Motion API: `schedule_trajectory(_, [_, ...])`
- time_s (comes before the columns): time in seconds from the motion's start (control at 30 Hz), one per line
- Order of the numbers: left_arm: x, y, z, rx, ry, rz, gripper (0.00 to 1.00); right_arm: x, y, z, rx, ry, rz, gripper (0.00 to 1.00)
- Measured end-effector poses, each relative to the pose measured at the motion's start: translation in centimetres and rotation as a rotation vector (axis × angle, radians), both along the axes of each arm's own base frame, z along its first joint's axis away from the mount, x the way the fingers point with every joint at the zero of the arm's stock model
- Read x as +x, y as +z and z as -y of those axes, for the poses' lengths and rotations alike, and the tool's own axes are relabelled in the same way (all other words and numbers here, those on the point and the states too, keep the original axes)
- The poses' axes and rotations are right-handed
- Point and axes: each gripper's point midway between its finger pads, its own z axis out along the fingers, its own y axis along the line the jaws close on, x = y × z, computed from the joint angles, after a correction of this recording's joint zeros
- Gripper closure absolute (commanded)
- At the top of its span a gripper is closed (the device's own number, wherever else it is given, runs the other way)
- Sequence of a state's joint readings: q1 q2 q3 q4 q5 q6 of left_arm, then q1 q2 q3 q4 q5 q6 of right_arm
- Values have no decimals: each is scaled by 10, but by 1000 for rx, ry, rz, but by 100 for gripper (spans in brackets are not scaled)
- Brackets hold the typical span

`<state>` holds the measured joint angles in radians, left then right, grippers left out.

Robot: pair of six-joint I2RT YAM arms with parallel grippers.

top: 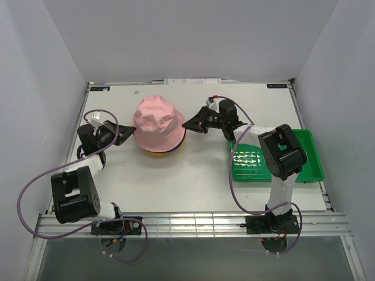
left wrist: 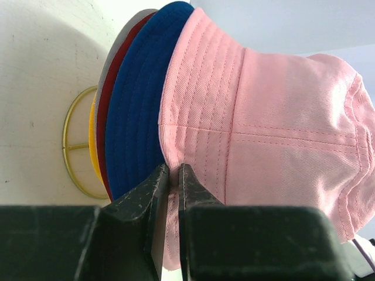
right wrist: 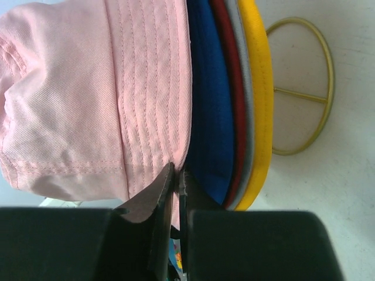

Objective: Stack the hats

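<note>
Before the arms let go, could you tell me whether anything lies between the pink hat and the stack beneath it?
Nothing visible does. The pink hat sits directly on the blue hat, and the left gripper and right gripper each pinch its brim.

Mid-table hat stack (top: 161,152), both flanks blocked by left gripper (top: 131,132) and right gripper (top: 186,124) pinching pink hat (top: 157,120) brim, green tray (top: 310,153) fills right side, bare table (top: 176,181) open near and far of stack
</note>
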<state>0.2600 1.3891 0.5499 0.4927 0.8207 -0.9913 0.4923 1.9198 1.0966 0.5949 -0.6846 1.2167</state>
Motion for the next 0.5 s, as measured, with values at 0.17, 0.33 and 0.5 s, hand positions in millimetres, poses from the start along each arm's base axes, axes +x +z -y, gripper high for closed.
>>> schedule_trajectory(0.17, [-1, -5, -2, 13, 12, -21, 100, 2, -10, 2, -42, -12, 14, 92])
schedule_trajectory(0.33, [-2, -14, -4, 26, 26, -55, 100, 1, -19, 2, -81, -4, 22, 92])
schedule_trajectory(0.5, [-1, -19, -5, 31, 28, -65, 100, 2, -21, 1, -98, 6, 38, 92])
